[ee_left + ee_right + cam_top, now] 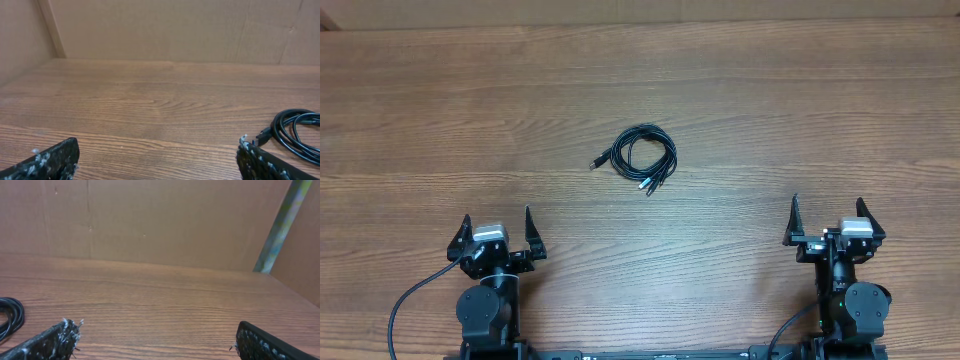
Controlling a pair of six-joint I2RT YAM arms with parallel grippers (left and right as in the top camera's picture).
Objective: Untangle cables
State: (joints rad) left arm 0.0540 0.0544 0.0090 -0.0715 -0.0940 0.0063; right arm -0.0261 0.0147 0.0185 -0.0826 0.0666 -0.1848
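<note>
The cables (pixel 642 158) lie as one small coiled bundle of thin black cords near the middle of the wooden table, with plug ends sticking out at its left and lower side. Part of the coil shows at the right edge of the left wrist view (pixel 295 132) and at the left edge of the right wrist view (pixel 9 316). My left gripper (pixel 496 233) is open and empty near the front left, well short of the bundle. My right gripper (pixel 830 218) is open and empty near the front right.
The wooden table (pixel 800 110) is backed by brown cardboard walls (pixel 165 30). Thick black cables (pixel 405 305) run from the robot bases at the front edge.
</note>
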